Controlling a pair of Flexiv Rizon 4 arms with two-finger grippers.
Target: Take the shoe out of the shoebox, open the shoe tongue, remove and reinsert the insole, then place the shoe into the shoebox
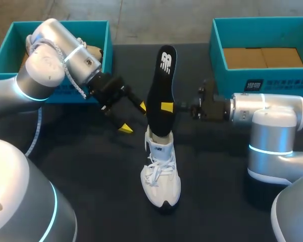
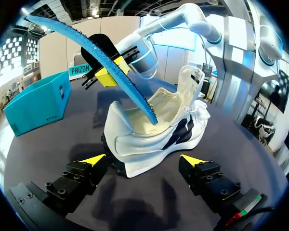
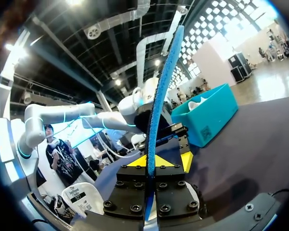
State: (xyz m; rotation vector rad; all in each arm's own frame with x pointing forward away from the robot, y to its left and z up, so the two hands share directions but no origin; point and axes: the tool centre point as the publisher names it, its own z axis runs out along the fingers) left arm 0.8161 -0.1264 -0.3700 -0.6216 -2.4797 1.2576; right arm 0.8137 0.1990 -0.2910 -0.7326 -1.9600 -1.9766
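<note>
A dark table [image 1: 91, 166] fills the head view, and the white shoe [image 1: 161, 174] stands on its sole at the lower centre, with its toe toward the bottom edge. Its tongue [image 2: 190, 84] is pulled up, so the mouth gapes. The insole [image 1: 160, 91] rises from that mouth toward the upper centre, its lower end inside the shoe. The right gripper [image 1: 167, 107] is clamped on it about mid-length, one finger on each face. The left gripper [image 1: 134, 118] hangs spread wide and empty just left of the insole, with its fingertips on either side of the heel in its own wrist view. The insole looks thin, light and bendy, bowing along its length, so it would probably buckle if pushed from high up. A hold nearer the shoe should steer it better. The shoe seems light and soft-sided and likely to slide or tip, so it is best steadied at the firmer heel. The teal shoebox [image 1: 107, 45] in the upper left holds something pale, mostly hidden behind the left arm. The second teal shoebox [image 1: 262, 83] in the upper right shows only flat brown cardboard [image 1: 262, 56].
</note>
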